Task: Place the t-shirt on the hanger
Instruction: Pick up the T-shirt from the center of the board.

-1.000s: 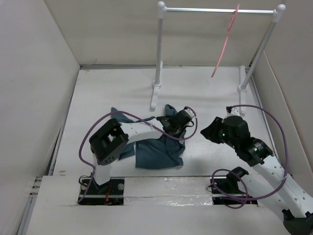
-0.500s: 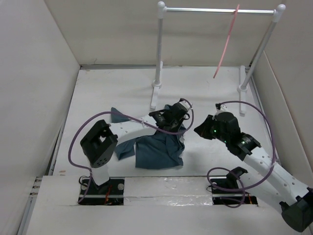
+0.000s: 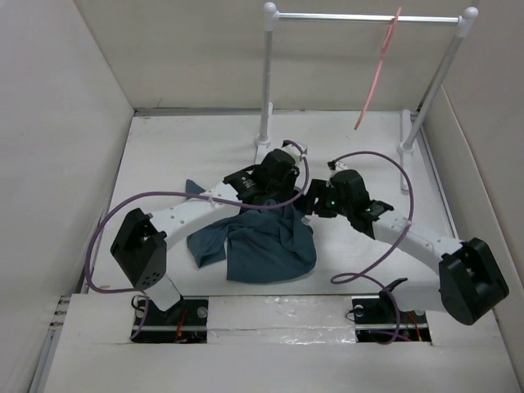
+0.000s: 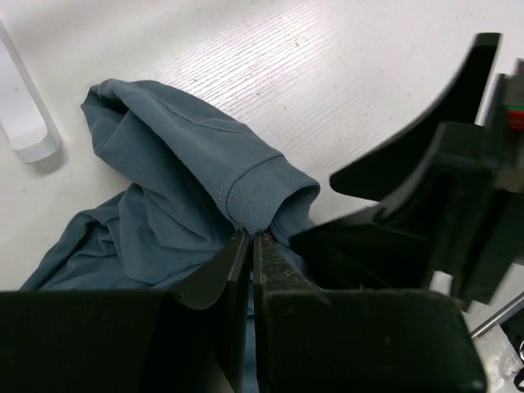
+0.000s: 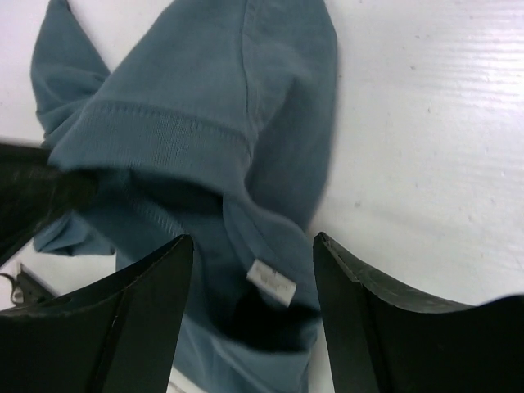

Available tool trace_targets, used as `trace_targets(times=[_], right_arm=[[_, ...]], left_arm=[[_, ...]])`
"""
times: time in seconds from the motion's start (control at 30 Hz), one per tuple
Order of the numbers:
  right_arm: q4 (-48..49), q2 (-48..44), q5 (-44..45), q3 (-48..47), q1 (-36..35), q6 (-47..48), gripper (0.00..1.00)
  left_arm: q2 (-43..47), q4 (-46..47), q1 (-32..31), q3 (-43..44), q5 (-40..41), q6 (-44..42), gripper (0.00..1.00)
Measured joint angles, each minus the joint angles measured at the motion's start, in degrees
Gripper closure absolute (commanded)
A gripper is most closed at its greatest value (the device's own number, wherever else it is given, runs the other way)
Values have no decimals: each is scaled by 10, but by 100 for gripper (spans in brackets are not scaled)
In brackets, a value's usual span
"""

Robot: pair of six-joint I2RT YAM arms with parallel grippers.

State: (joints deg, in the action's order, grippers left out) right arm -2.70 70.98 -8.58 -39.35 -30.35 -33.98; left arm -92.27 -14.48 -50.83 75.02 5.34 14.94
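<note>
T-shirt (image 3: 266, 246): crumpled on the white table (image 3: 180, 155), in front of both arm bases, with one part drawn up toward the two grippers.
Left gripper (image 4: 251, 237): jaws pressed together, pinching a ribbed band of the t-shirt between the tips.
Right gripper (image 5: 250, 246): spread wide, one finger on each side of the folded cloth, holding nothing; just beside the left gripper.
Label (image 5: 272, 283): small and white, on the cloth between the right fingers; print too small to read.
Hanger (image 3: 375, 74): salmon-pink, hooked on the metal rail (image 3: 360, 16) of the white rack (image 3: 266, 90) at the far side, tilted, well apart from the t-shirt.
Rack foot (image 4: 23, 106): white, on the table near the edge of the cloth in the left wrist view.
</note>
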Motion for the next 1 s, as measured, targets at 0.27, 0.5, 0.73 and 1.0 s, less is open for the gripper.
trace_targets(times=[0.27,0.5,0.73,1.0], right_arm=[[55,108,-16,-75,0,26,100],[43,113,7,-195,-1,43,100],[28,96,52,-247,15,58,95],[-39,56,97,-200,14,52,34]], left_arm=[[42,-17,38,0,-17,6,100],[110,-40,51,5,-12,8,100],[134,-35,51,35,-16,30,100],[94,-5,51,34,-50,72,100]])
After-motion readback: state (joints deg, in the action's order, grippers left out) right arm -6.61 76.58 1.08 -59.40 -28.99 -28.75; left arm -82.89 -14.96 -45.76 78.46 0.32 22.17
